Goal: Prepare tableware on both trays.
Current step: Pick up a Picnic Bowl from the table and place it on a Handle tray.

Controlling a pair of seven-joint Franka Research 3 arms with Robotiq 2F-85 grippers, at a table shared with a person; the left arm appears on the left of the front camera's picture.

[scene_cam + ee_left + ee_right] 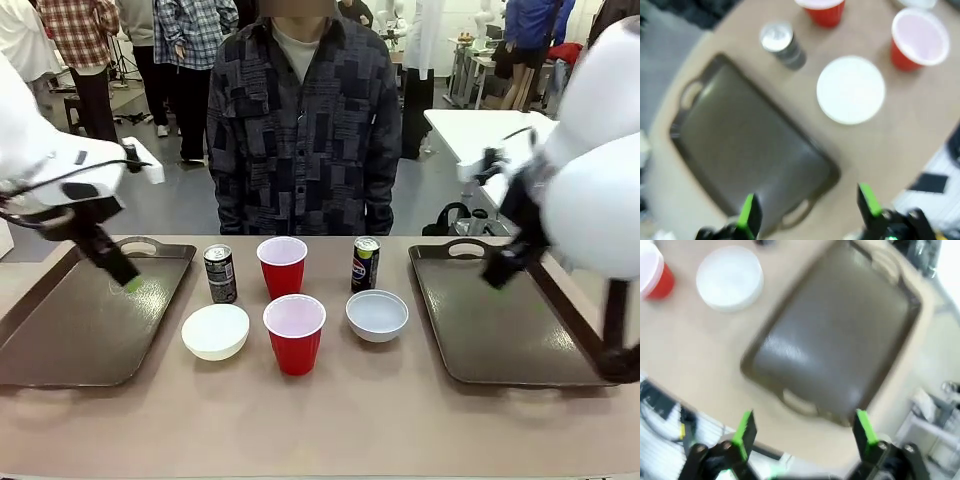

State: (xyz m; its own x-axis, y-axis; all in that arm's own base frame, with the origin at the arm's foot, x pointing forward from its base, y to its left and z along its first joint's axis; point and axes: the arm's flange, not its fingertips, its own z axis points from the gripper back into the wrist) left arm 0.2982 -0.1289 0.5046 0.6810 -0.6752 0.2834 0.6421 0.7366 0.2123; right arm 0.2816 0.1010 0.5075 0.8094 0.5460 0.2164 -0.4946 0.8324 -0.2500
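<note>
On the tan table [330,420], centre: the near red plastic cup [294,333] and the far red plastic cup [282,265], both white inside, sit between the cream-white round bowl [215,330] to my left and the pale grey-white round bowl [377,314] to my right. The left slim dark can [220,273] and the right slim dark can [365,263] stand upright behind the bowls. My left gripper [806,205] hangs above the left dark brown rectangular plastic tray [80,320], jaws spread, grasping nothing. My right gripper [804,430] hangs above the right dark brown rectangular plastic tray [500,320], likewise released. A person in a patterned shirt [305,120] stands at the far side.
</note>
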